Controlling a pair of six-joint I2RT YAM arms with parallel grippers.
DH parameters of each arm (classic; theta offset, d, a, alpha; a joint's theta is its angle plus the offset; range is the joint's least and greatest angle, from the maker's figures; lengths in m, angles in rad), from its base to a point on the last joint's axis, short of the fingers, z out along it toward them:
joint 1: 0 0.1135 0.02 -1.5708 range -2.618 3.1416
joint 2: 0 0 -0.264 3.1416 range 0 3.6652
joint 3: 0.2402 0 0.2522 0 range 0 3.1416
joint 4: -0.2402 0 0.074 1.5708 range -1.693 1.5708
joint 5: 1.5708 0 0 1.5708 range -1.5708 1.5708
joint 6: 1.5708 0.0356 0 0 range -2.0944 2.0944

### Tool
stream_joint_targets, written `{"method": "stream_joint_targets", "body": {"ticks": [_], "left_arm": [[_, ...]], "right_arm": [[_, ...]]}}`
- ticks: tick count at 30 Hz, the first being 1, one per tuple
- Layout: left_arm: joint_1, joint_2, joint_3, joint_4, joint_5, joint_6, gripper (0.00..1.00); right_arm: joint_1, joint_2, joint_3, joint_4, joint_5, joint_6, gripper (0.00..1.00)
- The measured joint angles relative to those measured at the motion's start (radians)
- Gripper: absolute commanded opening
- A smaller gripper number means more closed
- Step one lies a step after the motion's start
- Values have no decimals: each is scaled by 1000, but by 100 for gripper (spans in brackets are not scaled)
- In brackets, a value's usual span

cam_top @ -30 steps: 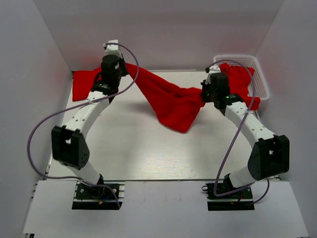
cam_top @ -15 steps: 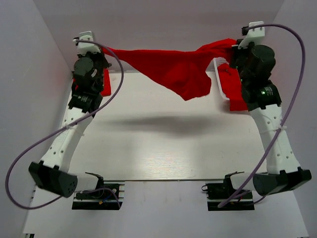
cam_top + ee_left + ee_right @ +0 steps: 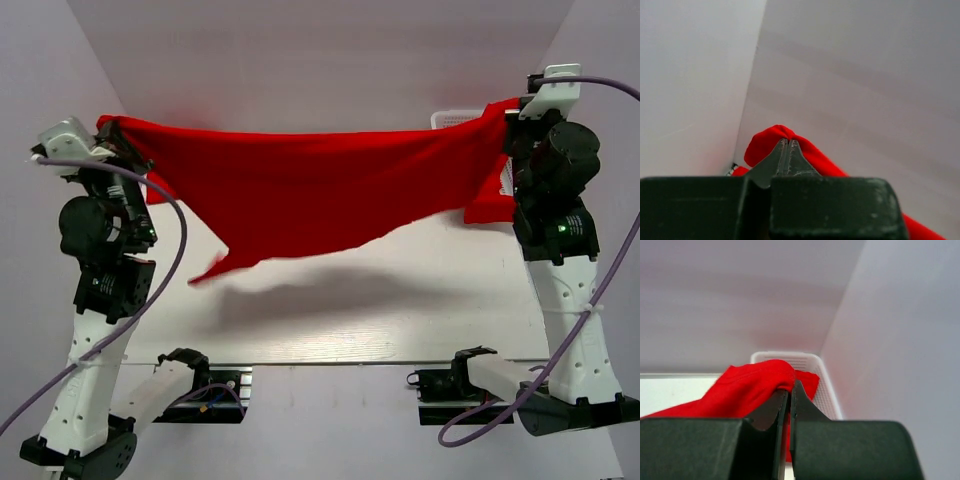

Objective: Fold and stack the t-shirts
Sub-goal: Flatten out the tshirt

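A red t-shirt (image 3: 300, 195) hangs stretched wide in the air above the table, held by two corners. My left gripper (image 3: 112, 128) is raised high at the left and is shut on the shirt's left corner (image 3: 771, 141). My right gripper (image 3: 512, 112) is raised at the right and is shut on the right corner (image 3: 760, 377). The shirt's lower edge sags to a point (image 3: 205, 272) toward the left. More red cloth (image 3: 485, 205) hangs over the basket at the right. Another red piece (image 3: 155, 190) shows behind the left arm.
A white lattice basket (image 3: 455, 118) stands at the back right corner, with red cloth (image 3: 807, 380) inside it. White walls close in the table (image 3: 350, 310) on the left, back and right. Purple cables loop from both arms.
Both arms have risen and swung outward, pulling the shirt from a bunched drape into a wide taut sheet. Its lower edge now hangs above the table.
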Motion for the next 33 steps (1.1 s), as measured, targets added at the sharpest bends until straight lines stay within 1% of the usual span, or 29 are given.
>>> {"method": "stream_joint_targets", "body": {"ticks": [3, 7, 11, 16, 22, 26, 29, 33], "left_arm": [[0, 36, 2, -43, 36, -18, 0], [0, 114, 12, -102, 59, -31, 0], [-1, 130, 14, -139, 76, -31, 0], [-1, 45, 25, -146, 80, -26, 0], [-1, -94, 78, -150, 89, -14, 0], [-1, -134, 127, -140, 106, -10, 0], [-1, -118, 133, -138, 128, -12, 0], [-1, -28, 99, -134, 127, -31, 0]], "right_arm": [[-1, -4, -1, 1, -60, 0, 0], [-2, 24, 4, -8, -92, -3, 0], [-3, 39, 25, -43, -130, -16, 0], [-3, -15, 44, -57, -154, -44, 0], [-3, -163, 44, -53, -126, -79, 0], [-3, -211, 54, -21, -106, -90, 0], [-3, -189, 58, 4, -98, -90, 0], [-3, -70, 57, 16, -100, -82, 0]]}}
